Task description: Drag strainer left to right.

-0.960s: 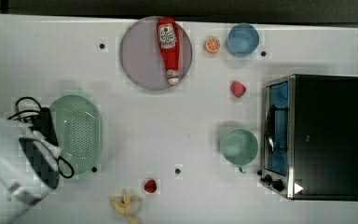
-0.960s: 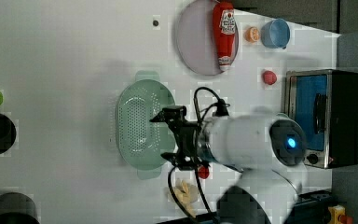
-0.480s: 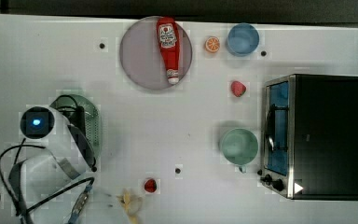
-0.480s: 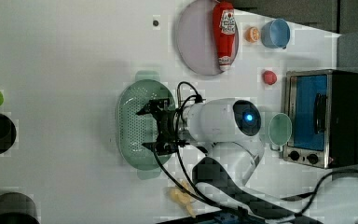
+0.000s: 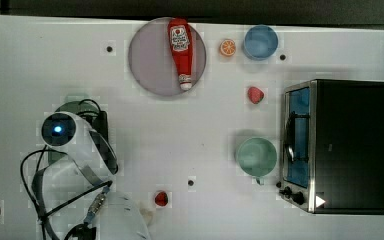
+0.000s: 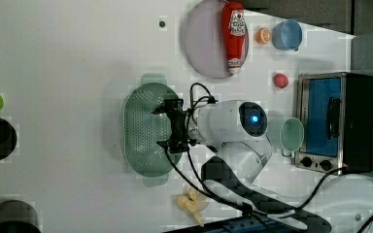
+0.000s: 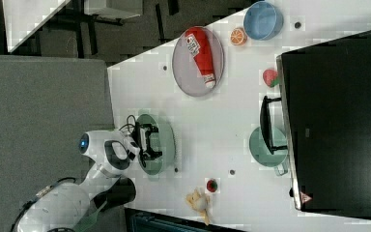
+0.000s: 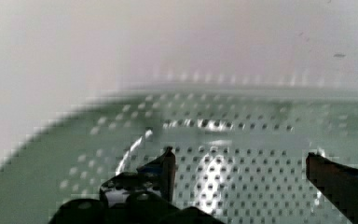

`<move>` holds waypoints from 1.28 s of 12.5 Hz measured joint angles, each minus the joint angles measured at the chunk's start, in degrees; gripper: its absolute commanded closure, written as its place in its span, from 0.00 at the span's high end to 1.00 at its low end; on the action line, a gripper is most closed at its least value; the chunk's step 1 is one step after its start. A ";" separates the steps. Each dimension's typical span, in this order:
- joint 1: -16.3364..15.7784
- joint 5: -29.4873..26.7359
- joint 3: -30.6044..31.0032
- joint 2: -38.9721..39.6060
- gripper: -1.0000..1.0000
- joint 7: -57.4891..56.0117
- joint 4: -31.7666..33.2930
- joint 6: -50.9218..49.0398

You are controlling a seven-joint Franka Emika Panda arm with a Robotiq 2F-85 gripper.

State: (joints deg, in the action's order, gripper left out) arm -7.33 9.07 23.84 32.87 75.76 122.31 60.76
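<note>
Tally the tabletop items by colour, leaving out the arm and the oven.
Green: 3, strainer, cup, small fruit
Red: 3, ketchup bottle, two small fruits
Blue: 1, bowl
Orange: 1, orange half
Grey-lilac: 1, plate
Yellow: 1, banana
Black: 2, round items
Total: 12

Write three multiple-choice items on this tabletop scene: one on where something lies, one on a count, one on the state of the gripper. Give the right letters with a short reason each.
1. Where does the ketchup bottle lie?
A. on the round plate
B. inside the toaster oven
C. in the strainer

2. How many blue bowls stand on the table?
A. none
B. one
C. three

3. How is the gripper set over the strainer?
A. shut on a strawberry
B. shut on the strainer's handle
C. fingers open, holding nothing

Answers:
1. A, the bottle rests across the plate in the top view.
2. B, a single blue bowl sits beside the orange slice.
3. C, the wrist view shows both fingers spread wide above the holes.
</note>
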 measured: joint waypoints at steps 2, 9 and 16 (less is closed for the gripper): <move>0.06 1.39 -1.23 1.43 1.00 0.00 0.67 1.68; 0.62 0.46 -3.80 -0.90 1.00 0.39 2.80 5.04; 5.15 0.54 -4.49 -4.11 1.00 0.11 10.30 5.54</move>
State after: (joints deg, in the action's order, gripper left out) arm -2.18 9.61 19.35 28.76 75.87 132.61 66.30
